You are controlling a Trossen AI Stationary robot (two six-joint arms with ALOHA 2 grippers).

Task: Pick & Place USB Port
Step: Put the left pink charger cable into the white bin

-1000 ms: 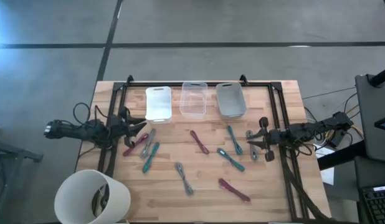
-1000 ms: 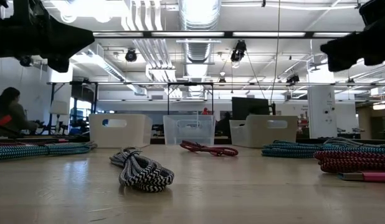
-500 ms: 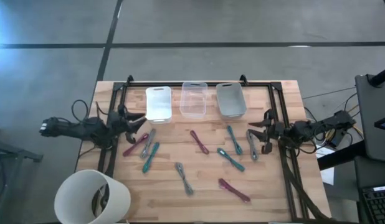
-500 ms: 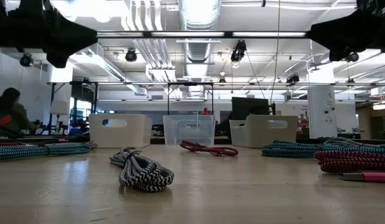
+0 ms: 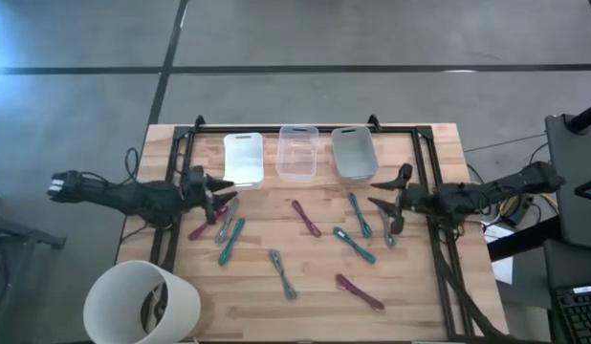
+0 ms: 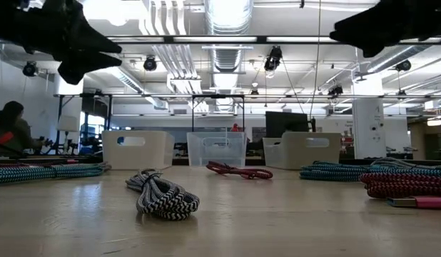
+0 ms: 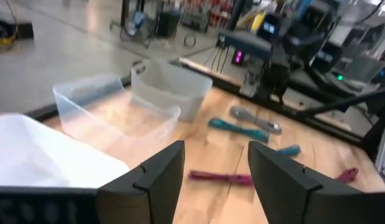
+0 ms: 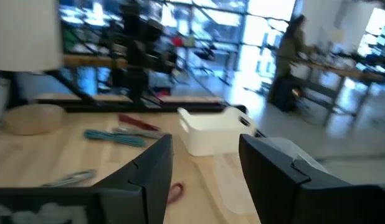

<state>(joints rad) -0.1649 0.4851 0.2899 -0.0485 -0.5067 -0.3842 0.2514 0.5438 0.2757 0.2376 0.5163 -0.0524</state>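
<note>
Several bundled USB cables lie flat on the wooden table: a maroon one (image 5: 202, 227), a grey one (image 5: 227, 214) and a teal one (image 5: 231, 239) at the left, a striped grey one (image 5: 283, 272) in the middle, others to the right (image 5: 360, 215). My left gripper (image 5: 217, 189) hovers open above the left group, beside the white bin (image 5: 243, 160). My right gripper (image 5: 386, 204) hovers open above a grey cable (image 5: 387, 227). Each wrist view shows its own fingers apart with nothing between them (image 7: 214, 180) (image 8: 208, 180).
Three bins stand in a row at the table's far side: white, clear (image 5: 297, 153) and grey (image 5: 354, 153). A black frame (image 5: 305, 127) runs round the table's far and side edges. A white bucket (image 5: 142, 304) stands off the near left corner.
Both grippers have moved inward from the table's side edges toward its middle, the left toward the white bin, the right over the grey cable. The right one has also risen. The cables have stayed where they were.
</note>
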